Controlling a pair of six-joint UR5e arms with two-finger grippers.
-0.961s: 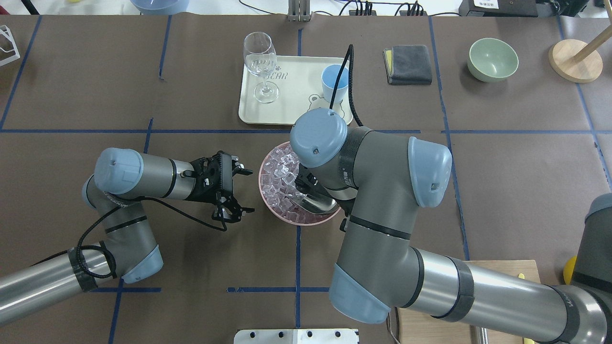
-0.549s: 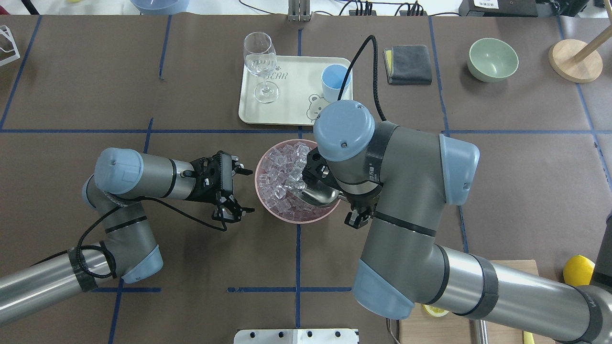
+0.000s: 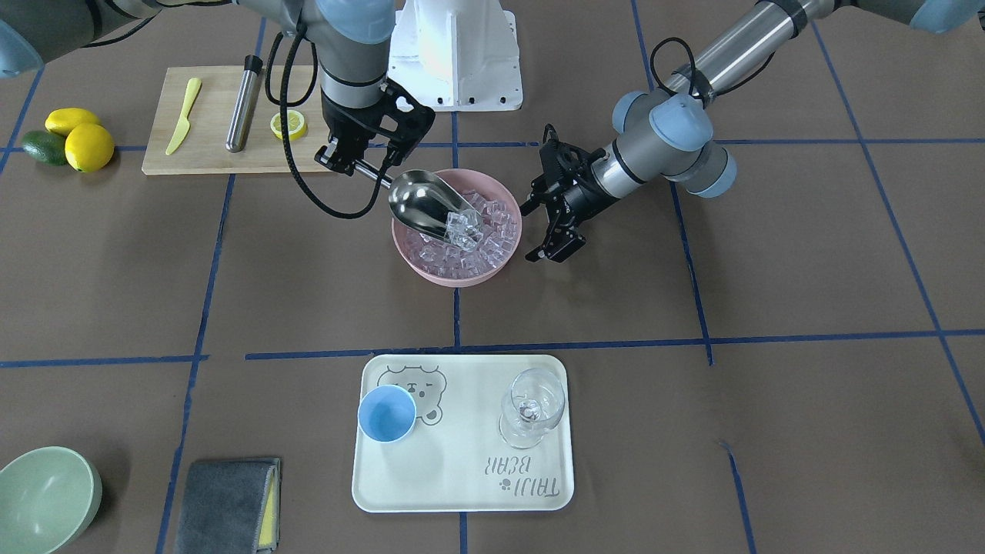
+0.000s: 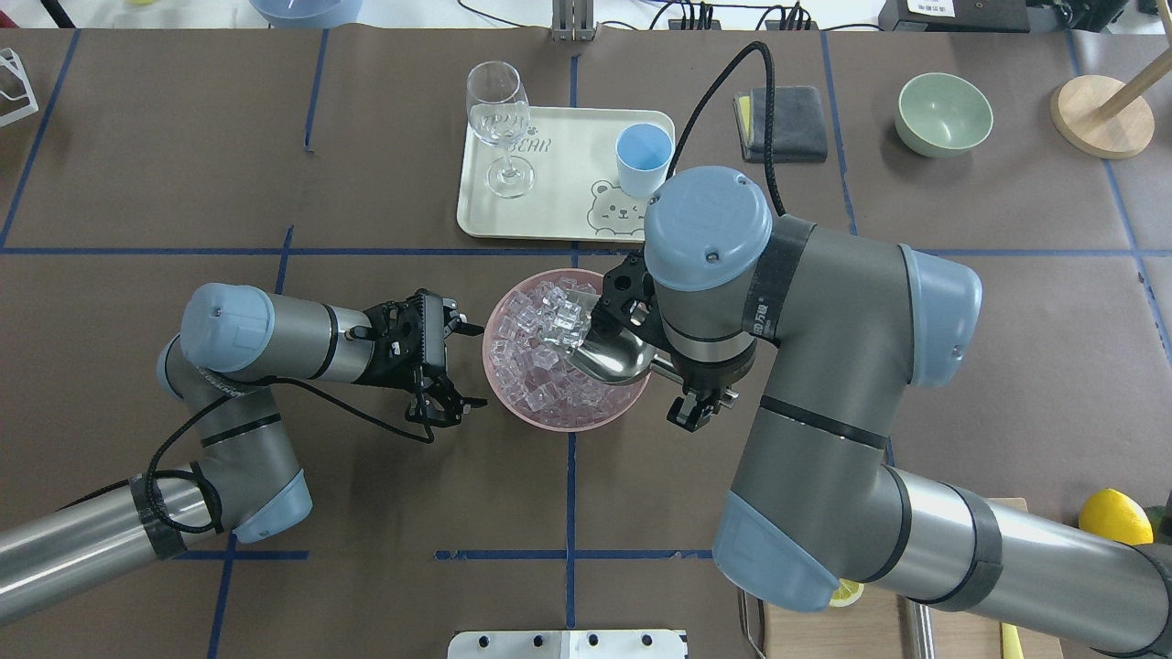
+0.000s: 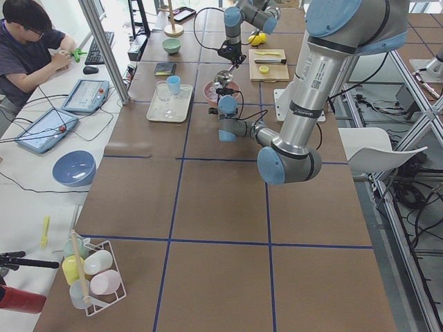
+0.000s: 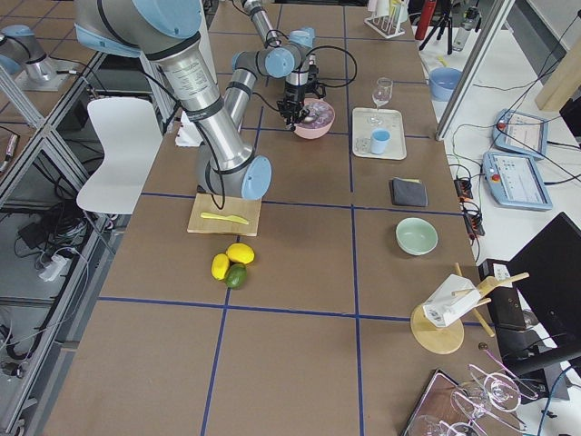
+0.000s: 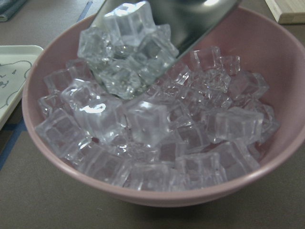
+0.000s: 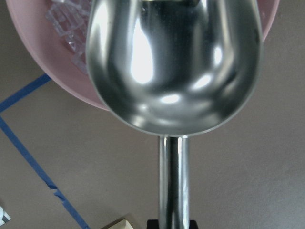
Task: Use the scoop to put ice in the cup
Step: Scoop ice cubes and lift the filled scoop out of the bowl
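My right gripper (image 3: 360, 165) is shut on the thin handle of the steel scoop (image 3: 419, 201). The scoop is tilted over the pink bowl (image 3: 431, 273), with several ice cubes (image 3: 464, 225) at its mouth. The bowl holds many more ice cubes (image 7: 152, 124). In the overhead view the scoop (image 4: 613, 359) sits over the bowl's right side. My left gripper (image 4: 476, 364) is open and empty, just left of the bowl (image 4: 549, 423). The light-blue cup (image 4: 643, 157) stands upright and empty on the tray, beyond the bowl.
The cream tray (image 3: 462, 477) also holds a wine glass (image 3: 531, 408). A grey cloth (image 3: 227, 504) and a green bowl (image 3: 42, 496) lie to the robot's right of the tray. A cutting board (image 3: 208, 154) carries a knife, a steel cylinder and a lemon slice.
The right arm has swung to the right and turned. The scoop has risen a little and now carries cubes. The left arm has not moved.
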